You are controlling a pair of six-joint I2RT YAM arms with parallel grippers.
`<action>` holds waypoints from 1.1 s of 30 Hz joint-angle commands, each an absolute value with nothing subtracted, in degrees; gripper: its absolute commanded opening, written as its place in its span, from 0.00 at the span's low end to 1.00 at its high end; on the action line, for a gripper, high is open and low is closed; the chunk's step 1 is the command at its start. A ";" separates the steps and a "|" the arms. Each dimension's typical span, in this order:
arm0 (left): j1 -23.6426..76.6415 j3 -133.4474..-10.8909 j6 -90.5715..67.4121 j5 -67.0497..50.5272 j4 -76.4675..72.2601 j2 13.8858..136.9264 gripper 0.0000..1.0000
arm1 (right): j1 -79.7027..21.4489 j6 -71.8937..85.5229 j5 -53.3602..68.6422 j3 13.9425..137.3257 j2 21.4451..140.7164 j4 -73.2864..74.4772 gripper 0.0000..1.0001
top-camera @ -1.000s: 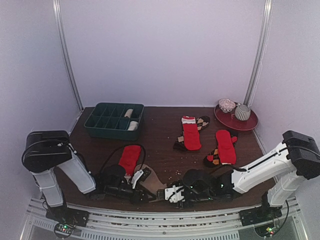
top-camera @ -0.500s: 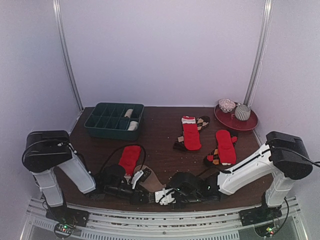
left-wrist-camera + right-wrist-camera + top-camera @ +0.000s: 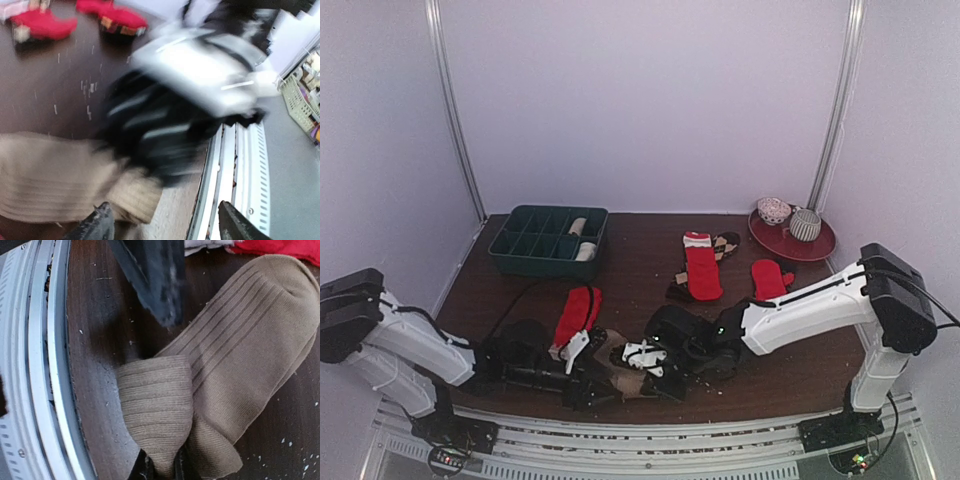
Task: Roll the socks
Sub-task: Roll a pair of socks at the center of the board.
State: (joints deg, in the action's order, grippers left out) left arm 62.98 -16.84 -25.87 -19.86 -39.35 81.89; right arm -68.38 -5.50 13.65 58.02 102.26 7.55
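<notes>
The right hand (image 3: 161,469) pinched the folded end of the tan sock (image 3: 240,340); at its nine o'clock the left hand (image 3: 165,216) gaped wide

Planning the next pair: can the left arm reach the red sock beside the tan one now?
Probably yes. The red sock lies in the open close beside the open left fingers. The right fingers, shut on the tan sock, do not cross it.

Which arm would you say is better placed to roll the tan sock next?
Right, probably. The right end effector is shut on the folded end of the tan sock, ready to turn it; the left end effector stands open, clamping nothing.
</notes>
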 commanded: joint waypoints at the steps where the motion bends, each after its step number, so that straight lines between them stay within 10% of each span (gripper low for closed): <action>1: 68.36 -16.74 -13.01 -8.66 -36.99 75.04 0.76 | -65.76 6.04 26.63 63.14 105.47 27.72 0.00; 16: 73.56 -15.06 -0.50 -0.64 -58.43 92.48 0.89 | -63.34 0.64 35.72 71.53 116.10 35.40 0.02; 24: 73.56 -18.44 -0.11 -5.57 -58.00 98.10 0.60 | -61.90 -1.44 36.91 72.80 119.09 35.40 0.01; 33: 73.56 -19.62 -2.84 -8.42 -59.35 103.59 0.55 | -60.87 -2.63 37.87 71.85 119.38 34.36 0.01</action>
State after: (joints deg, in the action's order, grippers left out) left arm 73.56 -18.17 -1.58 -6.50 -56.18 101.69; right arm -61.10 -1.43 41.60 74.39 115.83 30.63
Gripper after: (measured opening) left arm 0.588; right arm 0.082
